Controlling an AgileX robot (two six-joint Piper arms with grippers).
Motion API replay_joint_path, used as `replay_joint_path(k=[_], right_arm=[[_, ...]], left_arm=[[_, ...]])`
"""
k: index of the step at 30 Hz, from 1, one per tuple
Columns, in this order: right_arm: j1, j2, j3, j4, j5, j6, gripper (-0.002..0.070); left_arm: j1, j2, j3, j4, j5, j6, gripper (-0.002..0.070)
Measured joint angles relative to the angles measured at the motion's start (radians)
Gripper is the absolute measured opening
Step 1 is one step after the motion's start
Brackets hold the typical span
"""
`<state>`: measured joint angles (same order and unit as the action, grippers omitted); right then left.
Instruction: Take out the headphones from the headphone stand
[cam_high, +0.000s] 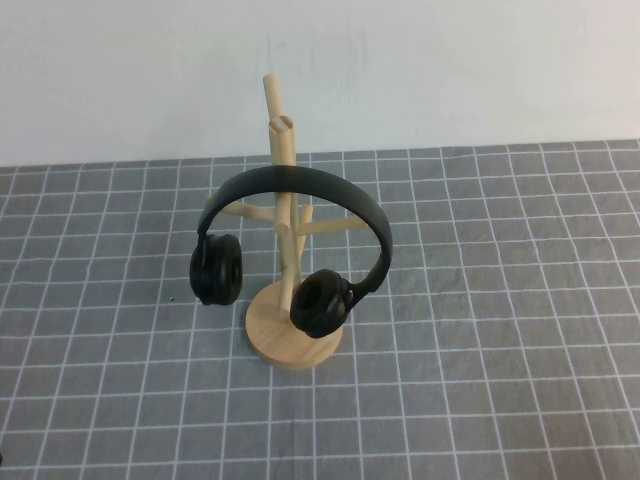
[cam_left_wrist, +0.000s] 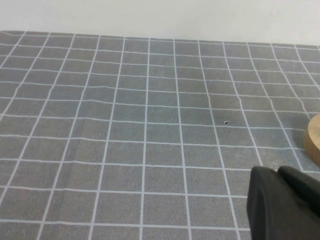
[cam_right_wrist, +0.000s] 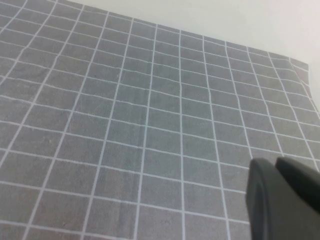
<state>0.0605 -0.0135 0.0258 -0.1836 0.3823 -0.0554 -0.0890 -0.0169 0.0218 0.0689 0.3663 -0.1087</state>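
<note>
Your headphones (cam_high: 290, 245) hung mid-desk on the headphone stand (cam_high: 293, 335); left claw (cam_left_wrist: 282, 202) near its base, right claw (cam_right_wrist: 280, 200) elsewhere; I cannot tell either's grip.

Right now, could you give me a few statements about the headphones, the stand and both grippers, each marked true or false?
1. The headphones hang on the stand. True.
2. The stand lies tipped over on the cloth. False: it stands upright on its round base.
3. The left gripper holds the headphones. False: its wrist view shows it over bare cloth, beside the base's edge.
4. The right gripper is over bare cloth, touching nothing. True.
5. Both ear cups rest on the cloth. False: they hang beside the trunk.
</note>
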Motion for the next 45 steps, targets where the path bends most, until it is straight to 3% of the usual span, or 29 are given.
replay_joint_path(k=[45], right_arm=[[0.0, 0.0, 0.0, -0.071, -0.039, 0.002, -0.0008]], left_arm=[[0.0, 0.0, 0.0, 0.0, 0.0, 0.0, -0.0006]])
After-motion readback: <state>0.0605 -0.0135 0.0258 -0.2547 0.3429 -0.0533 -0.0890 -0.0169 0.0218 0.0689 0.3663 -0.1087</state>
